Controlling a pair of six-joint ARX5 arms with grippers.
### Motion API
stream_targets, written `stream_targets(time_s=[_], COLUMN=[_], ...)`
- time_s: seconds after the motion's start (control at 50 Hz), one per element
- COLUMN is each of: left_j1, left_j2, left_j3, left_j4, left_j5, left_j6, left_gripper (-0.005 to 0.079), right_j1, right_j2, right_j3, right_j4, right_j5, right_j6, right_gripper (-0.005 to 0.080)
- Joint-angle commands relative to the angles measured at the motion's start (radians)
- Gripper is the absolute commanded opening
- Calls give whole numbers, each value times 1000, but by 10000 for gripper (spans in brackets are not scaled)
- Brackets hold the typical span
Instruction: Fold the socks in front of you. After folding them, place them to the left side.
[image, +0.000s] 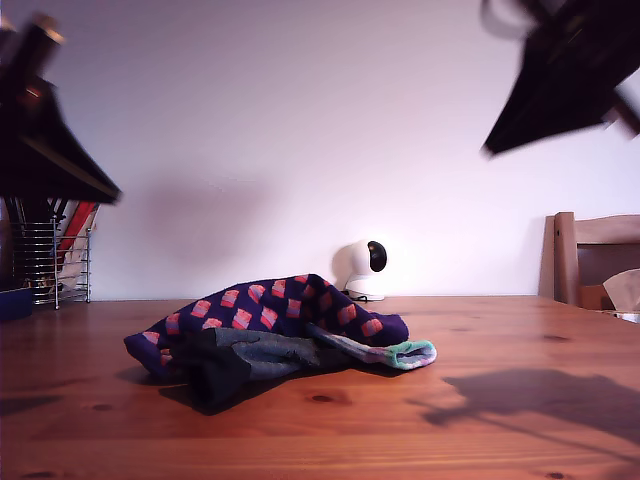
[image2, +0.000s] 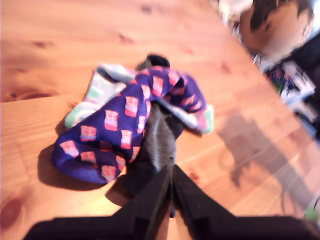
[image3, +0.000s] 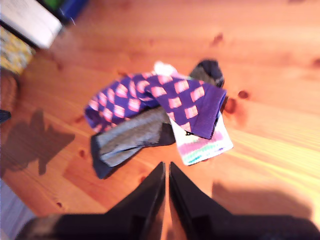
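The socks lie in one heap on the wooden table (image: 500, 420). A navy-purple sock with pink-red blocks (image: 270, 305) (image2: 120, 130) (image3: 165, 97) drapes over the top. A dark grey sock (image: 250, 355) (image2: 160, 140) (image3: 130, 137) sticks out at the front. A pastel tie-dye sock (image: 410, 353) (image2: 97, 92) (image3: 202, 145) lies underneath, its cuff toward the exterior view's right. My first gripper (image2: 171, 187) is shut and empty, raised over the grey sock's end. Its arm (image: 50, 140) hangs at the exterior view's upper left. My second gripper (image3: 166, 172) is shut and empty, raised near the tie-dye cuff. Its arm (image: 560, 80) shows at the upper right.
A small white round camera (image: 365, 268) stands behind the heap by the wall. A wire rack (image: 50, 260) and a blue container (image: 12, 302) sit at the exterior view's left. A wooden chair (image: 595, 260) stands at its right. A white box (image3: 27, 20) lies beyond the socks.
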Motion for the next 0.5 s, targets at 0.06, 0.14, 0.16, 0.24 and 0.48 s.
stream_targets(time_s=[0.06, 0.14, 0.16, 0.24, 0.48], left_j1=[-27, -38, -39, -42, -42], left_j2=[88, 134, 143, 185, 316], left_j3=[24, 47, 51, 71, 125], left_j4=[12, 16, 18, 26, 8], left_j5=[-45, -83, -91, -112, -156], left_j6=[36, 52, 52, 53, 35], left_gripper=[161, 282, 300, 353, 448], right_j1=[30, 39, 40, 48, 52], right_j2=[104, 159, 169, 217, 311], right_j3=[69, 109, 119, 156, 230], right_j4=[3, 3, 2, 2, 5], right_j5=[-7, -6, -7, -6, -1], right_j6=[-4, -4, -4, -3, -26], right_gripper=[274, 289, 290, 304, 323])
